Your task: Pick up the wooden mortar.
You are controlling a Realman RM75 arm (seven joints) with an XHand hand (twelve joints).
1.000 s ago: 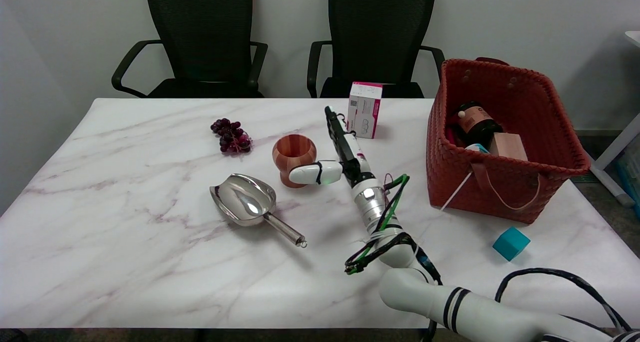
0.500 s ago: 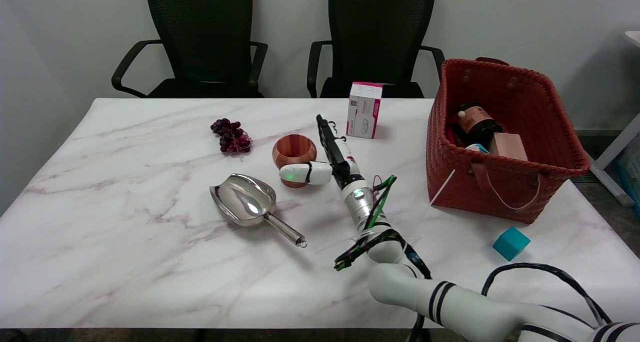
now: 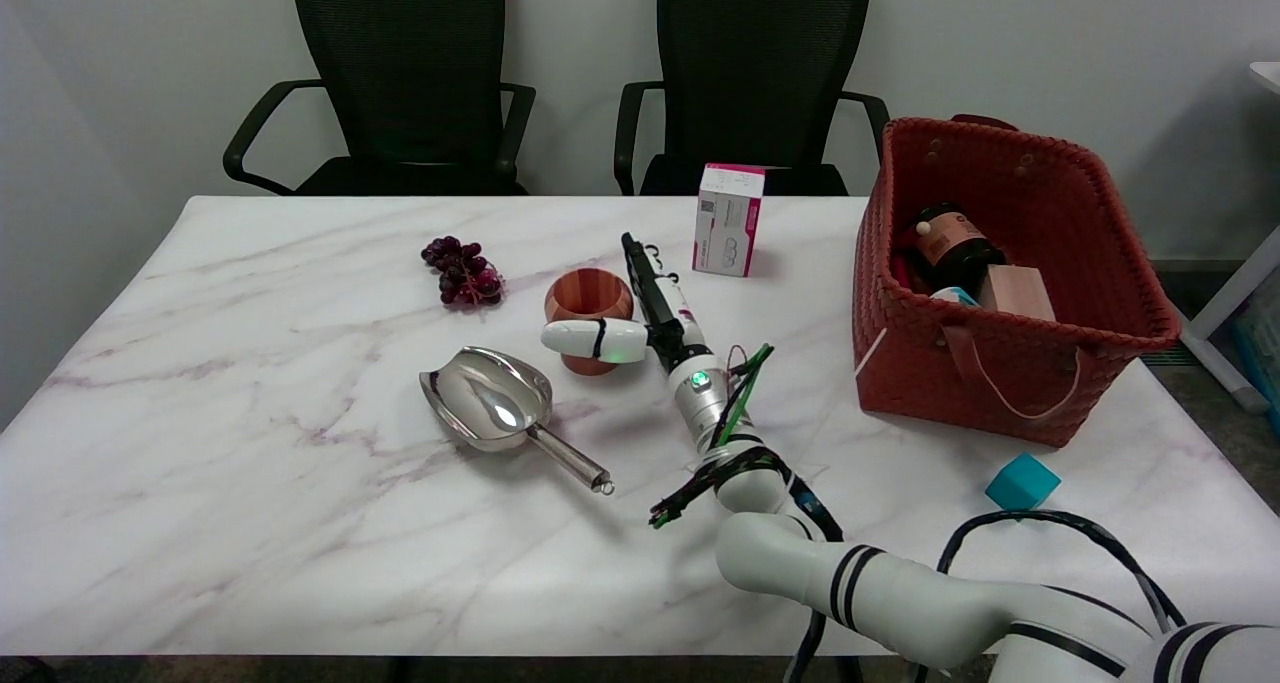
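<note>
The wooden mortar (image 3: 586,304), a small reddish-brown cup with a round open top, stands upright near the middle of the marble table (image 3: 250,523). My right hand (image 3: 640,308) sits edge-on right against the mortar's right side. Its thumb lies across the front of the cup, covering the lower front wall. The other fingers point straight away along the cup's right side. The hand is spread wide and holds nothing. The mortar still rests on the table.
A steel scoop (image 3: 495,408) lies just in front and left of the mortar. Dark grapes (image 3: 463,271) lie behind it to the left, and a pink-and-white box (image 3: 727,220) stands behind to the right. The red woven basket (image 3: 1040,373) and a teal cube (image 3: 1021,481) are at the right.
My right hand has slid left toward the mortar; the thumb now crosses in front of the cup and the fingers lie beside its right wall. The mortar has not moved.
</note>
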